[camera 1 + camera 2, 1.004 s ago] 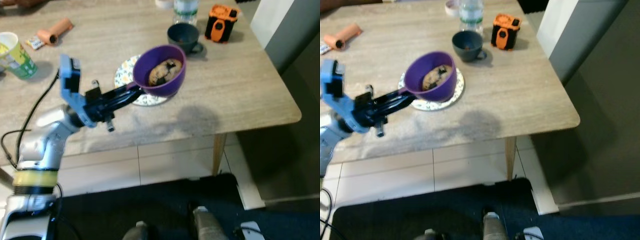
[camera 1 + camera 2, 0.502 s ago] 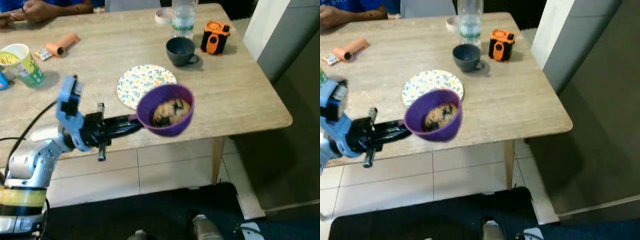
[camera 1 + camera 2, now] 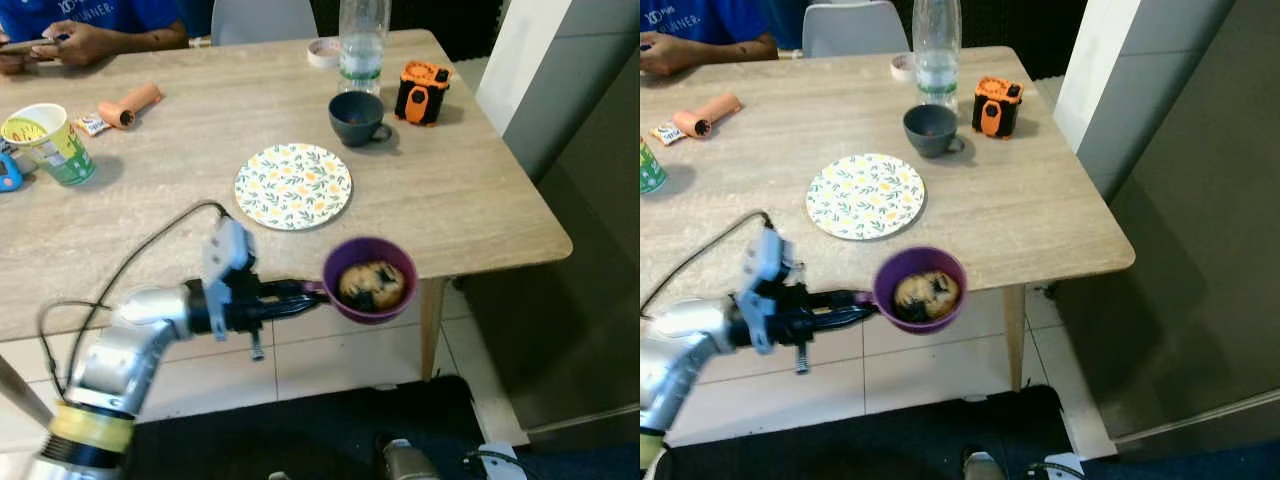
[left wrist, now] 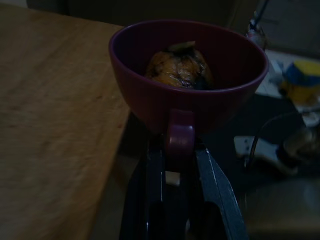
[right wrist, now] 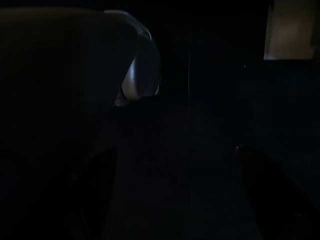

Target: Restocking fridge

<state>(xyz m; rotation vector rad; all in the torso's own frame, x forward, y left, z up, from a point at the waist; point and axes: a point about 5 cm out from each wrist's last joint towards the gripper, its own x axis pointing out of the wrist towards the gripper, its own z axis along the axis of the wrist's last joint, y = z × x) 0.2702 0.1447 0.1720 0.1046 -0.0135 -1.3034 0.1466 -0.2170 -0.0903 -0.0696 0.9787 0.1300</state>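
A purple cup (image 3: 371,279) with a brown, dark-speckled piece of food (image 3: 372,284) inside hangs in the air just off the table's front edge (image 3: 480,265). My left gripper (image 3: 312,291) is shut on the cup's small handle (image 4: 179,135), its black fingers (image 4: 212,187) pinching it from both sides. The cup stays upright. In the dark right wrist view, the right arm hangs idle beside a pale rounded shape (image 5: 140,70).
On the wooden table sit a floral plate (image 3: 293,185), a dark mug (image 3: 355,117), a water bottle (image 3: 361,40), an orange device (image 3: 421,90), a paper cup (image 3: 48,143) and an orange tube (image 3: 128,104). A person's hands (image 3: 60,40) rest at the far edge. A grey wall (image 3: 580,110) stands to the right.
My left gripper has carried the purple cup off the floral plate, toward me and past the table's front edge. The camera has pulled back, showing more of the table.
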